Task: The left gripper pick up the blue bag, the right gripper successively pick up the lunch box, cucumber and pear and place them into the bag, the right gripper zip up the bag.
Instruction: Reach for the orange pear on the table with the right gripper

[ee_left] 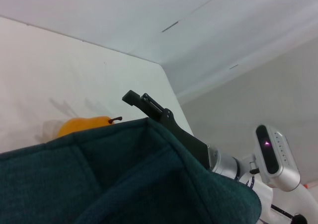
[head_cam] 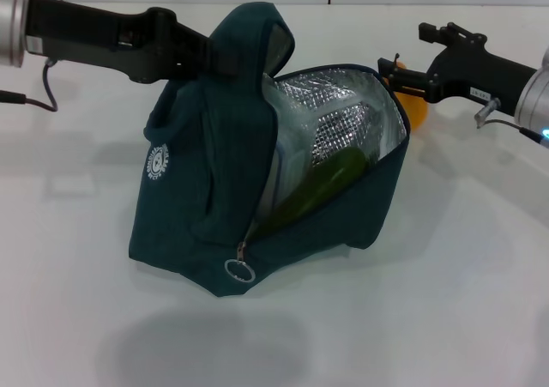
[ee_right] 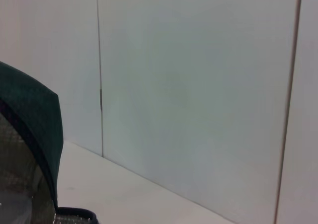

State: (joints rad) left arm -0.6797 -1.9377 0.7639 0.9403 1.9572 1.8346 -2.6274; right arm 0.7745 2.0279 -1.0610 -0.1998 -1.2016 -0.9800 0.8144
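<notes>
The blue bag [head_cam: 202, 190] hangs tilted over the white table, its mouth open toward the right and its silver lining showing. My left gripper [head_cam: 213, 54] is shut on the bag's cloth at the top. Inside, the green cucumber [head_cam: 330, 179] leans against the front wall, and the lunch box shows only as a pale clear edge [head_cam: 276, 160] behind it. The orange pear [head_cam: 418, 112] lies on the table just behind the bag's right rim; it also shows as the pear [ee_left: 84, 126] in the left wrist view. My right gripper [head_cam: 388, 72] hovers open just above the pear. The bag's rim [ee_right: 35, 114] fills a corner of the right wrist view.
The ring zip pull [head_cam: 240, 269] dangles at the bag's lower front. The white table [head_cam: 446, 301] spreads out around the bag, with a pale wall [ee_right: 198, 85] behind it.
</notes>
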